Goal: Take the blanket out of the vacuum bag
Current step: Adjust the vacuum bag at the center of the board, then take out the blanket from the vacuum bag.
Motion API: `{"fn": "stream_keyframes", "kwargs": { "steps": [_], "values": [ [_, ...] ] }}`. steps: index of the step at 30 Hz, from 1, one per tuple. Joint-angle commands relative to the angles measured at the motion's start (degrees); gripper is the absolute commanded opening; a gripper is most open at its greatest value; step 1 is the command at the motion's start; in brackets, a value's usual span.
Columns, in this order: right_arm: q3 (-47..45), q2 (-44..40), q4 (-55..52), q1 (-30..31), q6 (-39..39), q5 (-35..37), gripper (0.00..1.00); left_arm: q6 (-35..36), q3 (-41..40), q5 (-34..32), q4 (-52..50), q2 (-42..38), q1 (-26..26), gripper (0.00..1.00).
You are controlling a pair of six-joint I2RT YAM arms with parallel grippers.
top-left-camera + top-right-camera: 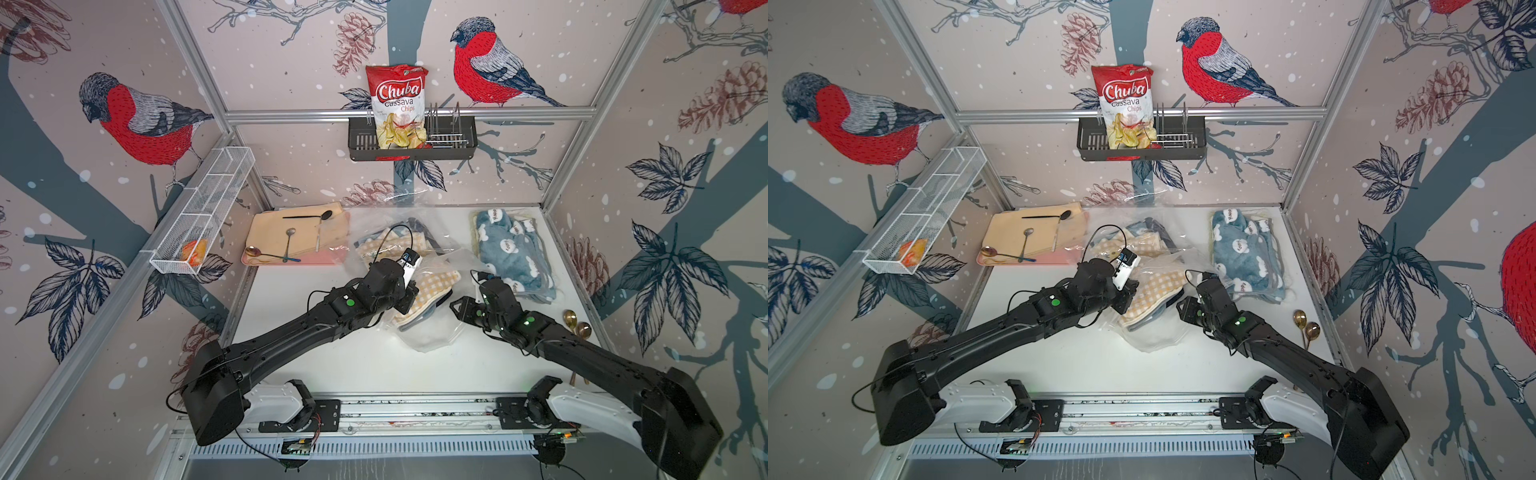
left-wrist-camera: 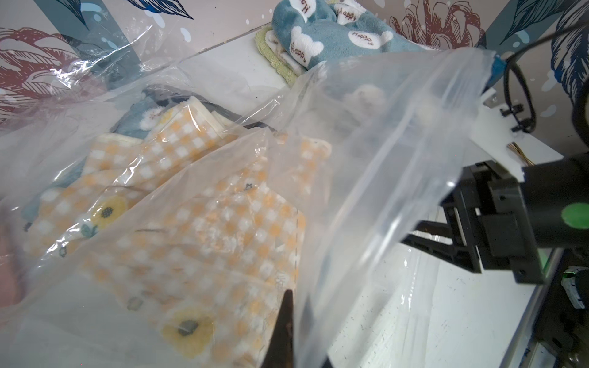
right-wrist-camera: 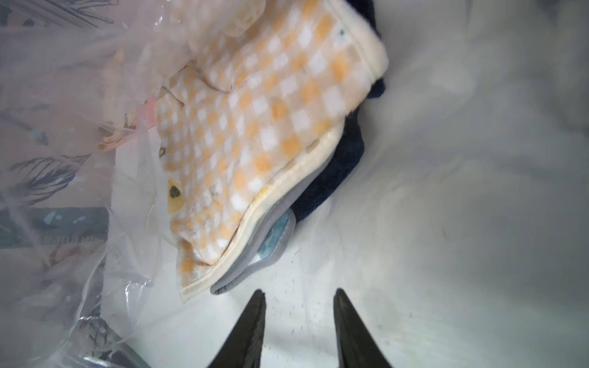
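The vacuum bag (image 1: 424, 338) (image 1: 1148, 338) is a crinkly clear plastic bag lying mid-table. Inside it lies the blanket (image 1: 434, 284) (image 1: 1152, 291), orange-and-white checked over grey and dark blue layers. My left gripper (image 1: 409, 297) (image 1: 1128, 297) is shut on a sheet of the bag (image 2: 382, 153) at its near left edge, holding the plastic up over the blanket (image 2: 223, 223). My right gripper (image 1: 457, 307) (image 1: 1183, 309) (image 3: 299, 296) stands open just right of the blanket's near corner (image 3: 271, 111), nothing between its fingers, hazy plastic (image 3: 63, 95) around it.
A blue fleece with white "Happy" patches (image 1: 511, 249) lies back right. A pink tray (image 1: 266, 261) with a beige cloth and spoons sits back left. Two golden spoons (image 1: 575, 324) lie at the right edge. A chips bag (image 1: 399, 104) stands in a wall rack; a white mesh basket (image 1: 203, 212) hangs left.
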Motion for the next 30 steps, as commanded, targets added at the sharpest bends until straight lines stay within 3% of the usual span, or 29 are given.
{"fn": "stream_keyframes", "kwargs": {
  "steps": [1,11,18,22,30],
  "values": [
    [-1.53,-2.42,5.46,4.31,7.91,6.36,0.38,-0.81,0.79,1.82,0.79,0.42,0.08,0.00],
    [-6.27,-5.08,12.00,10.33,18.69,13.02,0.38,-1.06,0.46,2.19,1.10,-1.08,-0.01,0.00],
    [-10.26,-5.09,19.41,10.55,25.67,14.45,0.37,-1.32,0.00,2.50,1.86,-1.57,0.03,0.00],
    [-10.39,-6.13,18.33,10.55,28.95,16.92,0.42,-1.83,0.30,3.64,1.69,-1.23,-0.08,0.00],
    [-11.49,-6.73,20.38,11.02,30.93,18.03,0.43,-1.93,0.43,4.97,1.56,-0.63,-1.05,0.00]
  ]
}}
